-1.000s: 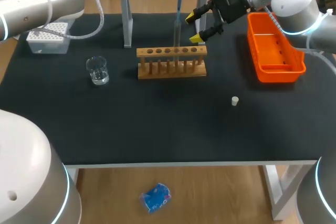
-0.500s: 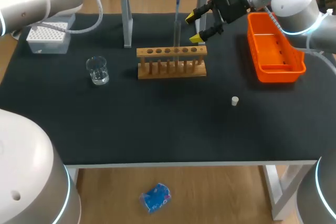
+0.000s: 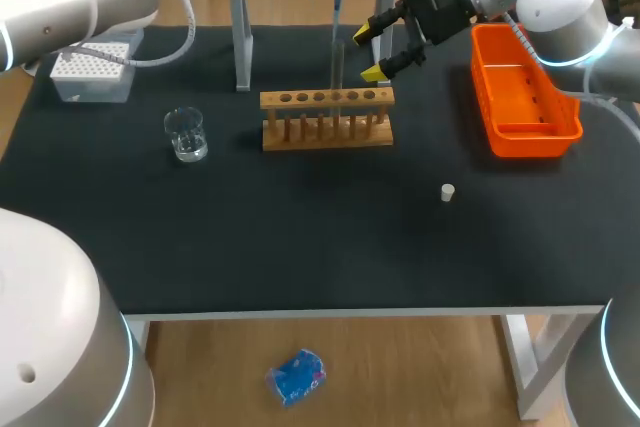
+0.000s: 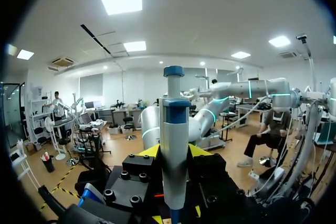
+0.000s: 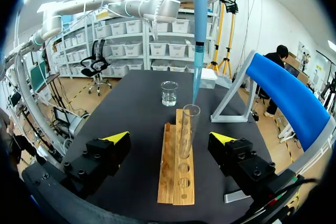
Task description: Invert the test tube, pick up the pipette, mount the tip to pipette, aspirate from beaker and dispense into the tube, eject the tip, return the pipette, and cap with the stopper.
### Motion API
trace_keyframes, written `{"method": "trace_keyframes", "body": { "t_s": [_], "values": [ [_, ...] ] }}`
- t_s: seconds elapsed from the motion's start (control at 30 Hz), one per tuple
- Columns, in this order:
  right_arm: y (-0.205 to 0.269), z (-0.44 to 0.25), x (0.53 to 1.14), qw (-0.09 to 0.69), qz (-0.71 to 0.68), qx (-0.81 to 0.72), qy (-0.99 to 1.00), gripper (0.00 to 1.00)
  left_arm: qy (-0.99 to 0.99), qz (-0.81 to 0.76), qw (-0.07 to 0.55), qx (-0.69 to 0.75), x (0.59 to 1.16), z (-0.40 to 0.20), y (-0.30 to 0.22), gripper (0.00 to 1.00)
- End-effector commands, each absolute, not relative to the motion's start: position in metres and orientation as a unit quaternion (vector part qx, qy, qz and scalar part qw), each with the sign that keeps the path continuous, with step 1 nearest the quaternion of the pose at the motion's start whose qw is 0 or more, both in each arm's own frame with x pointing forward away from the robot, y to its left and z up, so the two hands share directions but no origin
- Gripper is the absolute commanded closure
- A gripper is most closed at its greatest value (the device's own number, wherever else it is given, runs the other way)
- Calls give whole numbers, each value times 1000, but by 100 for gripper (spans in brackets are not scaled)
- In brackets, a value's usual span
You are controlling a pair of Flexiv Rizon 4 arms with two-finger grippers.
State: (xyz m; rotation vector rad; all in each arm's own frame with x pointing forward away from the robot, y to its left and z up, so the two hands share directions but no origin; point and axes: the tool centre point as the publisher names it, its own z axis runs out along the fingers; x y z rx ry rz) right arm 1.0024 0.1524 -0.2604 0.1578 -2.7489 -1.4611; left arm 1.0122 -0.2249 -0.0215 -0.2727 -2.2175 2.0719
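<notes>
The left gripper [image 4: 174,153] has its fingers closed on the body of the probably light, stiff pipette [image 4: 174,124], its tip just above the likely fragile, slick glass test tube [image 5: 187,132] upright in the rack [image 5: 170,182]; the right gripper [image 5: 169,139] gapes wide, empty.

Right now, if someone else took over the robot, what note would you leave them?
Left gripper: shut on pipette, tip mounted, its end just above the tube.
Right gripper: open, facing the tube, not touching.
Tube upright in rack; beaker and stopper on table.
Done: tube turned, pipette picked, tip on. Aspirated? Can't tell.
To do: dispense, eject tip, return pipette, cap.
</notes>
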Motion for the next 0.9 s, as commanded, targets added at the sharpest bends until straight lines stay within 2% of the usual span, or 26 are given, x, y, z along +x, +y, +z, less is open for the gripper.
{"method": "trace_keyframes", "body": {
  "t_s": [0.03, 0.9],
  "values": [
    [152, -260, 1003, 13, -468, 51, -882, 0, -725, 681, 52, -89, 1015, -25, -225, 100],
    [152, -260, 1003, 13, -468, 51, -882, 0, -715, 692, 72, -69, 1014, -35, -232, 100]
  ]
}}
